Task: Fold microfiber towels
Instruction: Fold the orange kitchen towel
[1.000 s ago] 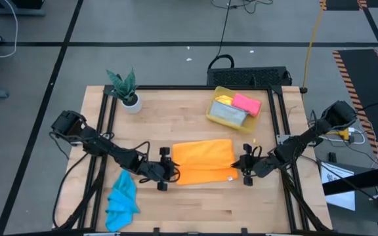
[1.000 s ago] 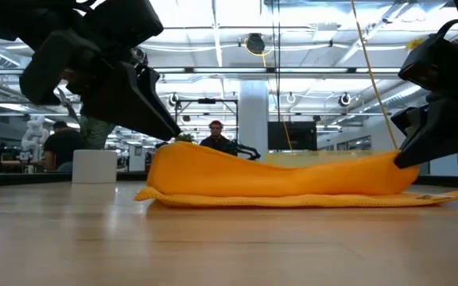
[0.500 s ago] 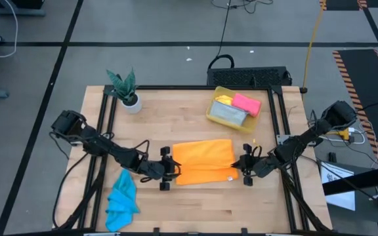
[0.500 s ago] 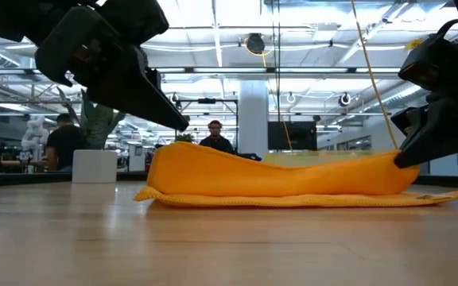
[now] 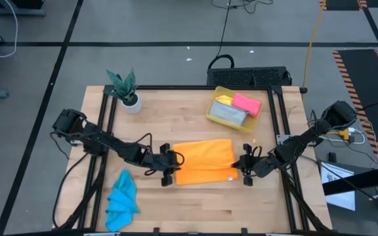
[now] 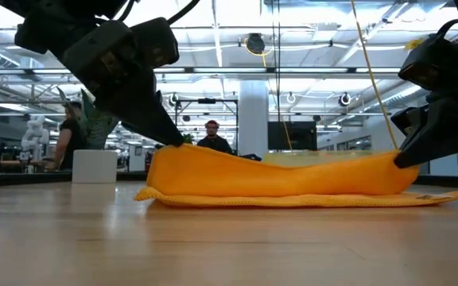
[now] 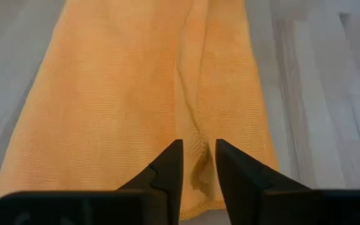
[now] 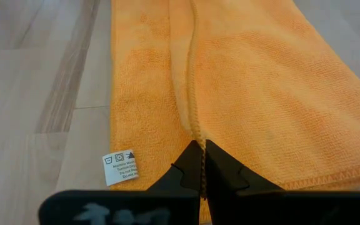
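Left gripper (image 7: 198,164) sits at the left short edge of the folded orange microfiber towel (image 5: 204,162), fingers partly apart with a fold of cloth between them; I cannot tell if they grip it. Right gripper (image 8: 200,164) is pinched tight on the towel's seam at the opposite edge. Towel lies mid-table on the pale wooden tabletop (image 5: 176,111). Crumpled bright blue towel (image 5: 121,198) lies near the front left corner.
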Robot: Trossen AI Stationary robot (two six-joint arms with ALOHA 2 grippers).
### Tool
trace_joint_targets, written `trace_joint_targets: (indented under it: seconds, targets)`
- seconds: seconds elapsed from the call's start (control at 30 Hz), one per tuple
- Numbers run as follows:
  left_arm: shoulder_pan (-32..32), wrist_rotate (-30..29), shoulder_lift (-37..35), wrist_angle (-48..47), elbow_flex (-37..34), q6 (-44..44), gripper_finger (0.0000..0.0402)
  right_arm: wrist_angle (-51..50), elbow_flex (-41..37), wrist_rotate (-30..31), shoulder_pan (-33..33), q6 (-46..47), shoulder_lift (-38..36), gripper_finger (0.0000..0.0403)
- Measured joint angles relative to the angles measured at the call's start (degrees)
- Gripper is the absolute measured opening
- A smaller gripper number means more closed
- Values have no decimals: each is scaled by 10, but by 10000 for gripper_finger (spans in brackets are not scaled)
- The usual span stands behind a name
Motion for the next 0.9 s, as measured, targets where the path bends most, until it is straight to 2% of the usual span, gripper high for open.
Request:
trace_joint_targets:
  seconds: [0.33,0.53,0.67,0.73,0.8,0.9]
  targets:
    - [0,1,46,5,0,-3,49,0,0,-12,0,0,0,0]
    - [-2,-1,47,17,0,5,9,-2,0,-17,0,-1,0,0]
    - [-8,-8,38,9,9,12,9,-2,0,-14,0,-11,-2,0]
    - [-14,-28,24,-23,14,20,6,-3,2,1,0,-30,-7,0]
    - [-19,-64,10,-35,35,43,5,-3,7,52,-4,-56,-15,0]
    - [-25,-182,-27,-84,54,91,8,1,16,140,-32,-110,-27,0]
